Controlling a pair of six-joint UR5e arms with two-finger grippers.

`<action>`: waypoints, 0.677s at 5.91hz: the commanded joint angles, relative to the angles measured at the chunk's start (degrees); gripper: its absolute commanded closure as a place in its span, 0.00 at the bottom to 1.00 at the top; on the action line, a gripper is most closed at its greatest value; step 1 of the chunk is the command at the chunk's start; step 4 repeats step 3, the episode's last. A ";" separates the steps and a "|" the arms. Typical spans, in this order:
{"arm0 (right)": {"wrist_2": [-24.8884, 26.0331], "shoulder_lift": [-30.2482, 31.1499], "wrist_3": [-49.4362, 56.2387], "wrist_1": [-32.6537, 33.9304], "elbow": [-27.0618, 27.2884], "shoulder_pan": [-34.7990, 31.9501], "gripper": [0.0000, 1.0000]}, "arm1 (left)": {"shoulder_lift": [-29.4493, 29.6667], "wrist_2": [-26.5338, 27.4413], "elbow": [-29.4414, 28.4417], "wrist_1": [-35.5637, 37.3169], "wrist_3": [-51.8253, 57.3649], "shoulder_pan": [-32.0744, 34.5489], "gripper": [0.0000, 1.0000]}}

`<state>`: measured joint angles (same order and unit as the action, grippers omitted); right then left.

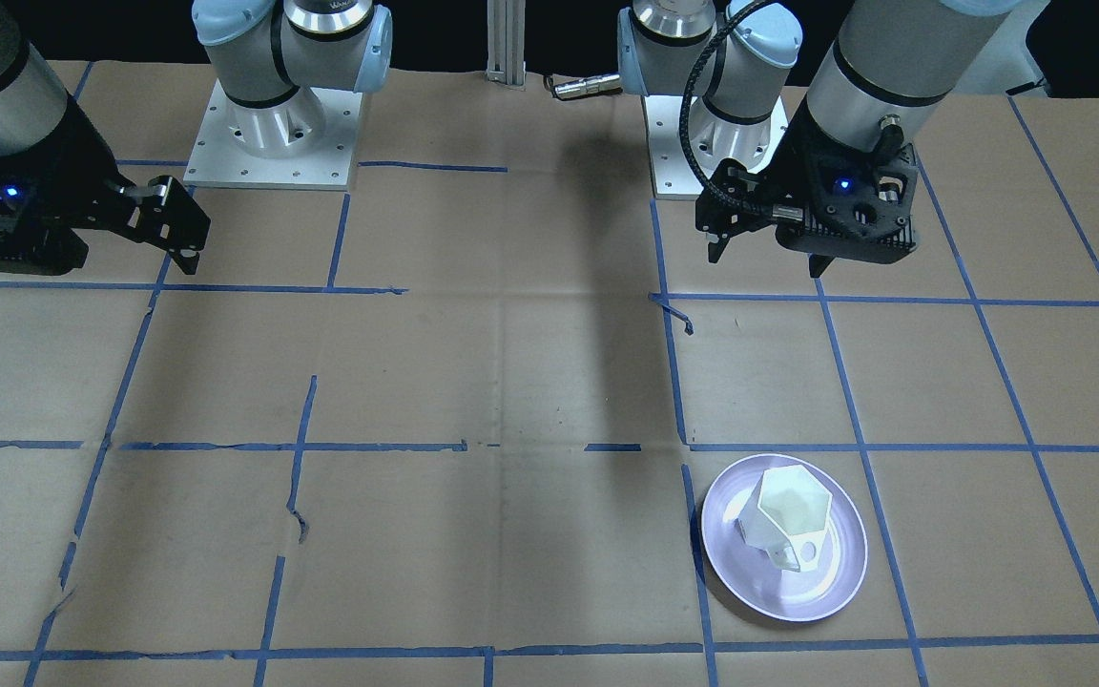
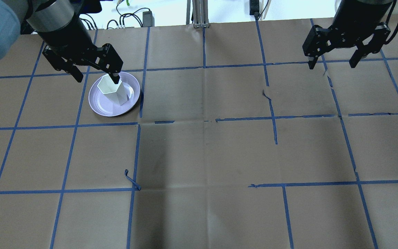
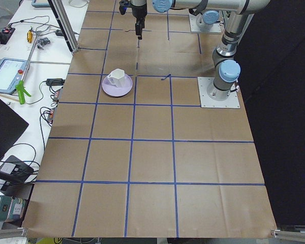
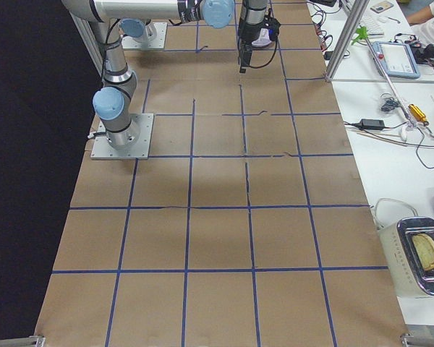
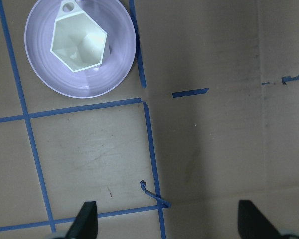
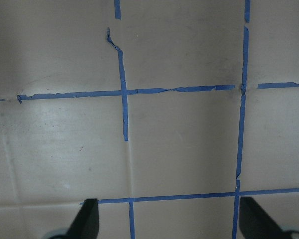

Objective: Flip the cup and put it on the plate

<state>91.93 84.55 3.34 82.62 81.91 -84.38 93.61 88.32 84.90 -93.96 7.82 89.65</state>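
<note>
Seeing the cup [image 2: 111, 90] upright on the plate [image 2: 97, 105], we find left end effector [image 2: 97, 79] and right end effector [image 2: 332, 65] spread wide, empty.

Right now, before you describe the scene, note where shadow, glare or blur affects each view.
Exterior front-facing: a broad soft shadow falls down the middle of the table, and the plate shows a bright sheen by its rim. Overhead exterior: the background beyond the table is washed out white. Left wrist-mounted: the cup is sharp, the dark fingertips at the bottom edge blurred.
</note>
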 commanded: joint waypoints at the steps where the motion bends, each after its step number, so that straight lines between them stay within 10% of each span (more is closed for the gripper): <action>1: 0.00 0.00 0.00 0.00 0.00 0.00 0.00 | 0.26 0.01 0.00 0.09 -0.08 0.00 0.02; 4: 0.00 0.00 0.00 0.00 0.00 0.00 0.00 | 0.35 -0.52 0.00 0.52 -0.35 0.00 0.02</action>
